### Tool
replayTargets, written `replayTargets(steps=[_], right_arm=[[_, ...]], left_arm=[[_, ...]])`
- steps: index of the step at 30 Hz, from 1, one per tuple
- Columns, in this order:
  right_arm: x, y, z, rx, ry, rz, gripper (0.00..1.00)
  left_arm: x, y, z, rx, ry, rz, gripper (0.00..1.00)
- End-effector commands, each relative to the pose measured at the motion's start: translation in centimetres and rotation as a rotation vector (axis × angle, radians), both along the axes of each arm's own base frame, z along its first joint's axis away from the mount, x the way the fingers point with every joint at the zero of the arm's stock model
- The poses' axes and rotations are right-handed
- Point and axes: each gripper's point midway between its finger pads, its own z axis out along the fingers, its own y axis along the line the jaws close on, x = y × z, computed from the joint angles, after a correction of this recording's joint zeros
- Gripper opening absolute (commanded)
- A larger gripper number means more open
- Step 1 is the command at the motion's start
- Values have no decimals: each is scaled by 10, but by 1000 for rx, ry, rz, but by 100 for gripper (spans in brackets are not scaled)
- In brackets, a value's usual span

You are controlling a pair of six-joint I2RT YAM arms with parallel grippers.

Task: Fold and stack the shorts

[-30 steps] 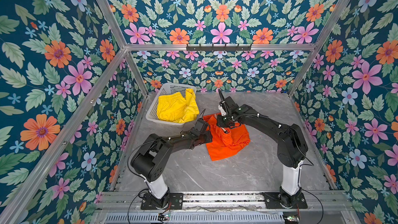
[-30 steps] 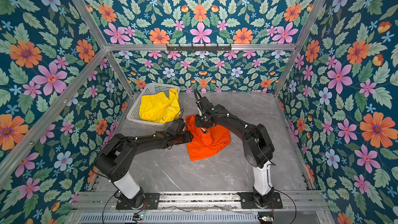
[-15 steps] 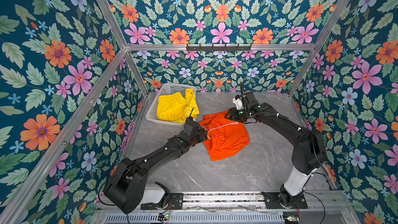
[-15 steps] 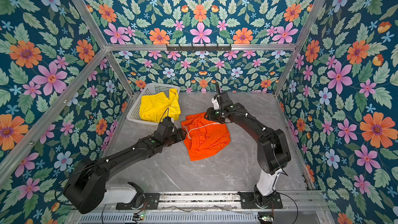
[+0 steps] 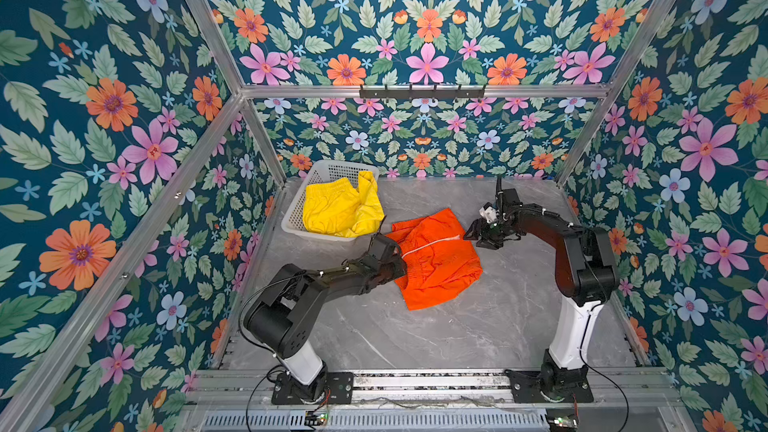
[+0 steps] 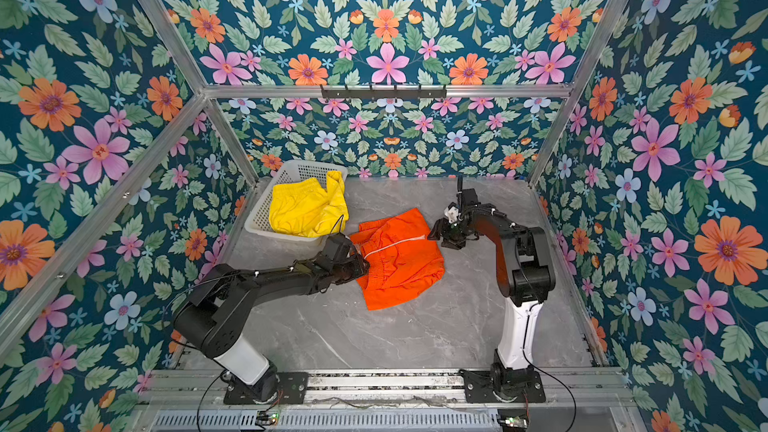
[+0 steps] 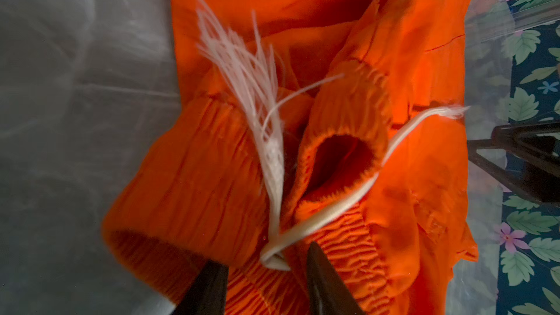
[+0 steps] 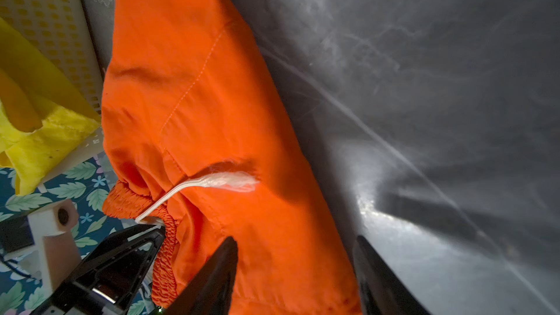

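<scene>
The orange shorts [image 5: 436,259] [image 6: 399,259] lie crumpled on the grey table, with a white drawstring [image 5: 428,245] across them. My left gripper [image 5: 401,261] [image 6: 365,263] is at their left edge. In the left wrist view its fingers [image 7: 265,256] stand apart over the gathered waistband [image 7: 348,256] and the drawstring loop [image 7: 274,260]. My right gripper [image 5: 478,234] [image 8: 295,239] is open at the right edge, with one finger over the fabric [image 8: 197,86] and the other over bare table. The yellow shorts [image 5: 340,209] [image 6: 305,209] lie bunched in the basket.
The white perforated basket [image 5: 293,218] [image 6: 257,218] stands at the back left, close to the orange shorts. A black hook rail [image 5: 422,91] runs along the back wall. Floral walls close in the table on three sides.
The two grippers were close together on the bunched orange shorts and have moved apart. The right one went right and opened. The shorts now lie spread wider.
</scene>
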Motion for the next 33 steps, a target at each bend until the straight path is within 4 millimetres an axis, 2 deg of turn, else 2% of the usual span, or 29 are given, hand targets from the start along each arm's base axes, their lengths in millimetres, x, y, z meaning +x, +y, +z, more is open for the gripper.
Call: replayTargets(steps=[1, 8, 9, 12, 14, 16, 20, 25, 30, 33], right_arm=[[1, 12, 2, 82, -22, 71, 61], [-3, 27, -6, 200, 12, 111, 55], [-4, 29, -6, 214, 15, 116, 51], [-5, 22, -9, 173, 7, 97, 31], [0, 6, -8, 125, -8, 47, 18], [9, -16, -3, 115, -35, -20, 12], [25, -63, 6, 44, -72, -92, 9], [51, -122, 18, -46, -105, -135, 7], [77, -176, 31, -87, -141, -219, 6], [90, -214, 36, -142, -157, -299, 5]], left_arm=[[1, 8, -13, 80, 2, -18, 41], [8, 3, -28, 130, 12, -59, 37], [10, 1, -28, 129, 11, -64, 37], [19, -7, -26, 124, -2, -78, 39], [27, -12, -19, 116, -20, -80, 43], [34, -16, -6, 107, -50, -79, 48], [47, -12, 23, 131, -121, -59, 54], [53, 2, 49, 172, -178, -45, 54], [58, 20, 57, 218, -190, -19, 54], [59, 26, 59, 230, -189, -9, 54]])
